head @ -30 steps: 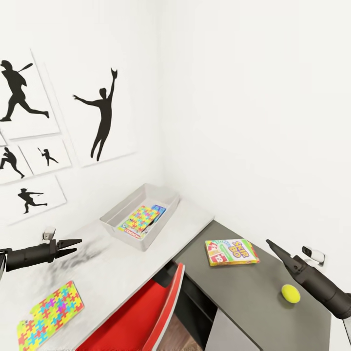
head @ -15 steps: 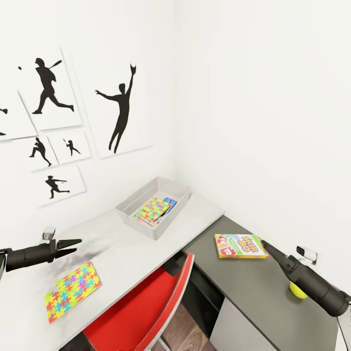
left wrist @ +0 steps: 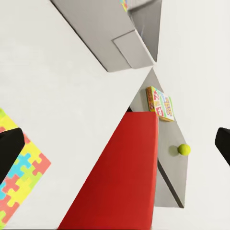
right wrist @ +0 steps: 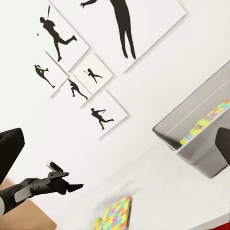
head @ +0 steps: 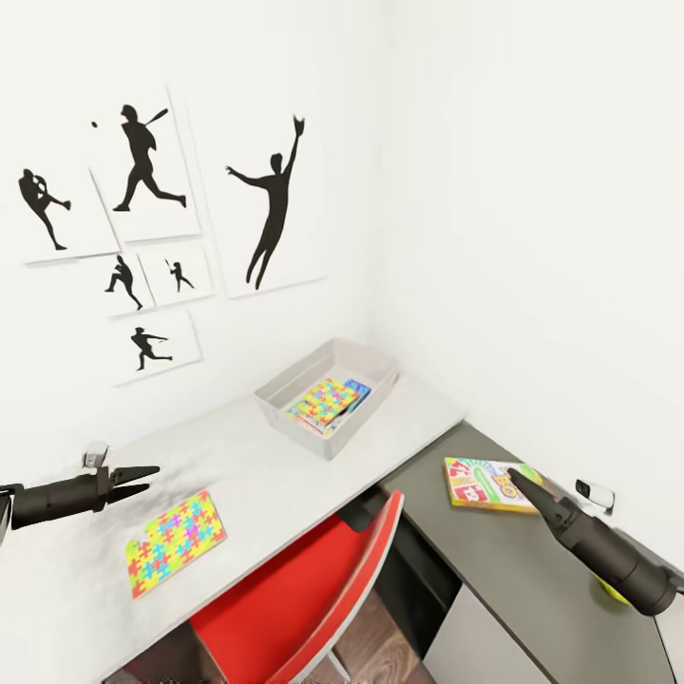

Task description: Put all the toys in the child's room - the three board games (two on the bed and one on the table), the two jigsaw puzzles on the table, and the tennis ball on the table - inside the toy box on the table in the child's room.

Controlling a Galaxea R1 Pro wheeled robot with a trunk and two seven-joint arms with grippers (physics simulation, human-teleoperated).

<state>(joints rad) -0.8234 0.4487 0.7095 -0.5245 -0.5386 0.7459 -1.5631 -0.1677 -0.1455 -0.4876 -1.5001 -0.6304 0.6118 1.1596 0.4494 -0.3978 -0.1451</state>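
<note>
Head view: the shallow light-grey toy box (head: 328,391) sits at the far right end of the white-grey desk (head: 275,475), holding a jigsaw sheet of yellow, pink and blue pieces with a board edge beside it. A second jigsaw puzzle (head: 177,541) lies flat near the desk's front edge. The left gripper (head: 142,480) hovers parted and empty. The right gripper (head: 516,477), fingers wide apart, hangs over the bright board game (head: 484,484) on the dark-grey side unit (head: 532,589).

Left wrist view: the yellow tennis ball (left wrist: 184,149) rests on that unit; the game's lettering is turned sideways.

Right wrist view: black baseball silhouette prints (right wrist: 81,72) hang on the wall.
</note>
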